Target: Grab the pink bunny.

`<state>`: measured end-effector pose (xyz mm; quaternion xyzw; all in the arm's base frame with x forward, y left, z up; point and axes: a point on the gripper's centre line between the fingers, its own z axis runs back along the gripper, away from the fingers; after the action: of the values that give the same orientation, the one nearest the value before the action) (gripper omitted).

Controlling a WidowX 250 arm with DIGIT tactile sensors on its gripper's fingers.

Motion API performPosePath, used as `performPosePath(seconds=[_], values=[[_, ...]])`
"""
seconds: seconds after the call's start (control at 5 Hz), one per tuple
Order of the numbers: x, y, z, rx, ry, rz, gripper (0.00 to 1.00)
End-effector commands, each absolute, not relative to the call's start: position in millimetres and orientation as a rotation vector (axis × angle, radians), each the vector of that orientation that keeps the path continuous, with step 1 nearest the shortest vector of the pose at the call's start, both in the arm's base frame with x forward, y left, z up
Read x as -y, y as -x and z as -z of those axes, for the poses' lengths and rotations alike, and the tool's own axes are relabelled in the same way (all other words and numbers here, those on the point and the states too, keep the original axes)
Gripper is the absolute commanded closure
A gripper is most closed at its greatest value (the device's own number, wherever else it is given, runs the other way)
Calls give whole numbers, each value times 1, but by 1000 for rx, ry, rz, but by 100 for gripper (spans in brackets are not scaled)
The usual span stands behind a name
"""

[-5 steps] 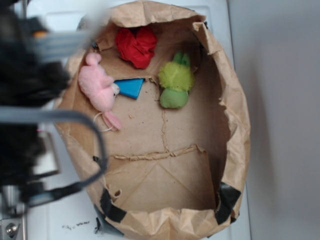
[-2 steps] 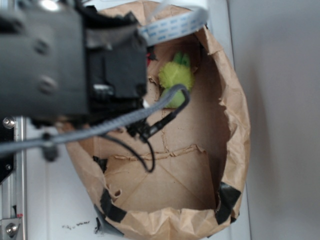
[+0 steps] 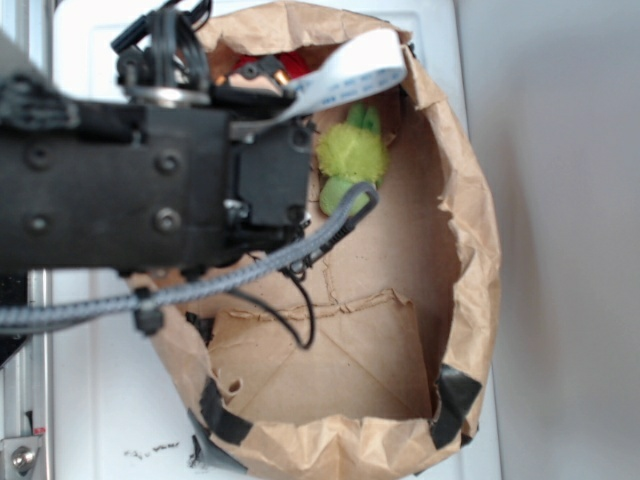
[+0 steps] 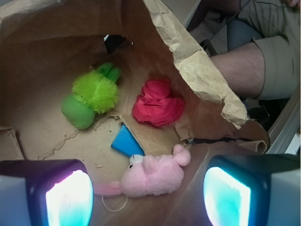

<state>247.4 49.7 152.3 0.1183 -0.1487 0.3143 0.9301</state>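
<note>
Jaws released, empty, hovering above the pink bunny (image 4: 153, 176), which lies on its side on the paper bag (image 4: 197, 66) floor beside the blue card (image 4: 126, 141). Descend straight, straddle the body, avoid the white loop (image 4: 115, 203).

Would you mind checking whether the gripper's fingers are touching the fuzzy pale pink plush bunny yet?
Apart. In the wrist view, the open gripper has one finger on either side of the fuzzy pale pink plush bunny, with bare brown paper showing between the right one and the toy.

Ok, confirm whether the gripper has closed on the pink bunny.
No: the pink bunny lies on the bag floor between the open gripper pads, untouched.
</note>
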Motion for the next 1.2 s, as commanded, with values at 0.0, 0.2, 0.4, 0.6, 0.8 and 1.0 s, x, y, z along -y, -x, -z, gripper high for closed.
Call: performPosePath(seconds=[0.0, 0.2, 0.4, 0.6, 0.8, 1.0], values=[[-54, -246, -163, 335, -234, -650, 0], [-50, -251, -128, 424, -240, -529, 0], [-51, -254, -112, 532, -218, -345, 0], [-52, -253, -127, 555, -198, -311, 0], [-52, -253, -127, 555, -198, -311, 0], [-52, -253, -127, 555, -198, -311, 0]])
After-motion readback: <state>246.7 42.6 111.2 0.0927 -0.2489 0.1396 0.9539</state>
